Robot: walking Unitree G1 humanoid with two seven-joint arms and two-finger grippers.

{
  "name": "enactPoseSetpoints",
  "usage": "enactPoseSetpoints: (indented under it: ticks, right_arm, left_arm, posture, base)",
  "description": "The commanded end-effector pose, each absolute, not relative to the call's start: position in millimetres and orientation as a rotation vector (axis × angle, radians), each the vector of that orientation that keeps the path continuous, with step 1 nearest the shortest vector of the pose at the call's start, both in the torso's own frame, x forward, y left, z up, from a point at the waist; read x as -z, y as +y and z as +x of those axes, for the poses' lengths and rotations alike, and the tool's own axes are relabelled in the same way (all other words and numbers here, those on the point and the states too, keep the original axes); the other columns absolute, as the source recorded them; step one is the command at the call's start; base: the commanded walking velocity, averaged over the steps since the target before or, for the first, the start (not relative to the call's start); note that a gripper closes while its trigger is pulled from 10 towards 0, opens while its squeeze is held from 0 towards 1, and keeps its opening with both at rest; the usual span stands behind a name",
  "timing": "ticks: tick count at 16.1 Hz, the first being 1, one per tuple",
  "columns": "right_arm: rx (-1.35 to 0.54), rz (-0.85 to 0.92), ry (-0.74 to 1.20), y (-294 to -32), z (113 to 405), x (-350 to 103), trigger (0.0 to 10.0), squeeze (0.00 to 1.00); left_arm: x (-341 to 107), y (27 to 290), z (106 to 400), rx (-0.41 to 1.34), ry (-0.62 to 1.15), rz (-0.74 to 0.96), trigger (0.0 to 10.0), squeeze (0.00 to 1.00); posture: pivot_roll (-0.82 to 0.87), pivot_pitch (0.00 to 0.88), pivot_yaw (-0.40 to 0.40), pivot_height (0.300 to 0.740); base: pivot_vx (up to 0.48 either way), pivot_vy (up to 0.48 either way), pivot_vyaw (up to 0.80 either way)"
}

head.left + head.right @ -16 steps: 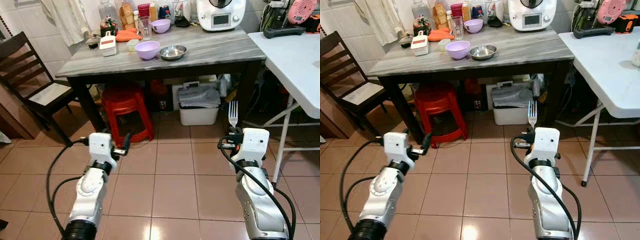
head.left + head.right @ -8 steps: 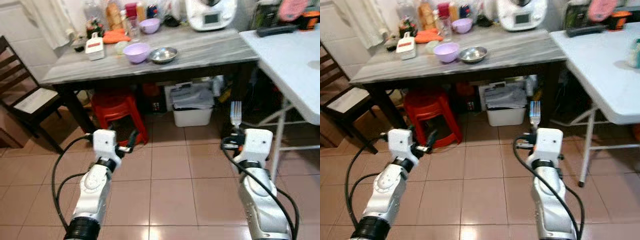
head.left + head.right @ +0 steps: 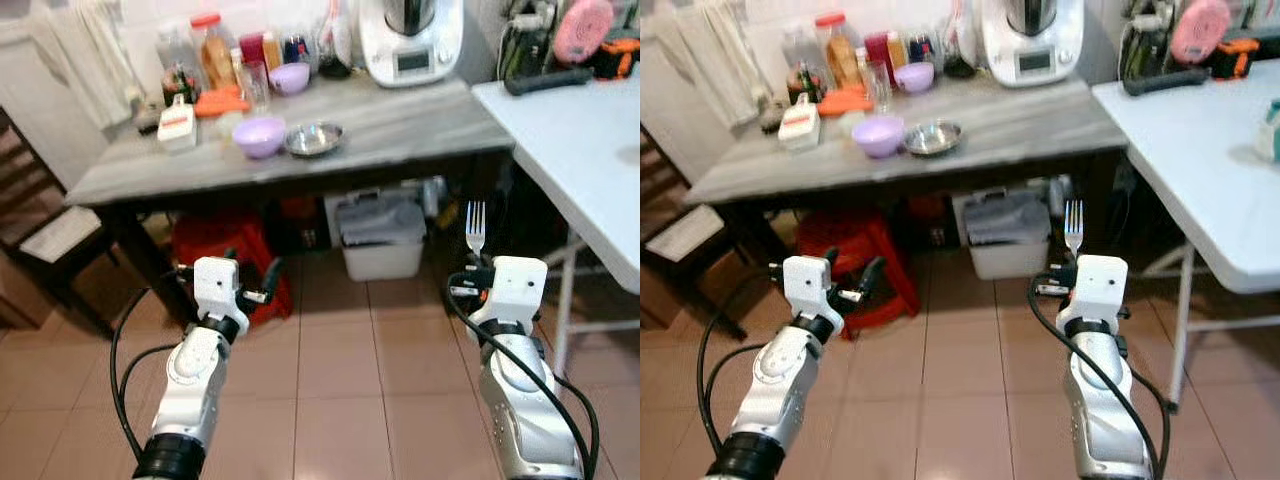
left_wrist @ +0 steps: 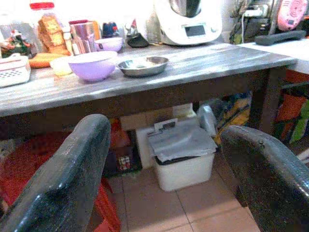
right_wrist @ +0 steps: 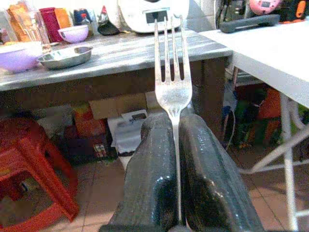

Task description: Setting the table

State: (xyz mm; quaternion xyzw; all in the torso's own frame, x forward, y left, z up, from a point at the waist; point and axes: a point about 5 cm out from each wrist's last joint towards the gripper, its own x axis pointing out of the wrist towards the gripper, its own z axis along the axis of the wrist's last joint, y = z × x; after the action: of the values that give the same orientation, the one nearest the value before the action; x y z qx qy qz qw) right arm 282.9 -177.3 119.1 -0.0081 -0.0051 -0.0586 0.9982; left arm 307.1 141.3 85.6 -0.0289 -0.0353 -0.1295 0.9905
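- Closer now: the head camera has advanced toward the grey desk, while both arms keep their raised pose.
- Right jaws are clamped on the fork, tines forward, held over the tiled floor short of the desk.
- Left jaws stand wide apart, empty.
- Purple bowl sits at 9 o'clock of the steel bowl, nearly touching.
- Left wrist view reveals a white bin under the desk.
- White desk lies at 3 o'clock.
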Motion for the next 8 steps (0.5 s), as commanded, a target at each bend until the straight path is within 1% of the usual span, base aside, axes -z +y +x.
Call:
enactPoseSetpoints:
  ticks: [1,8]
  right_arm:
    - [0.084,-0.004,-0.032,-165.0,285.9,-123.9,10.0,0.0]
    - [0.08,-0.008,-0.033,-164.6,285.9,-123.4,10.0,0.0]
  left_arm:
    - [-86.4,154.8,307.1,0.225,-0.071,-0.04,10.0,0.0]
    - [-87.5,152.3,308.4,0.233,-0.073,-0.044,10.0,0.0]
  posture:
    - [-0.1,0.0,0.145,0.74]
    - [-0.1,0.0,0.149,0.74]
  base:
    - [0.48,0.0,0.0]
    - [0.48,0.0,0.0]
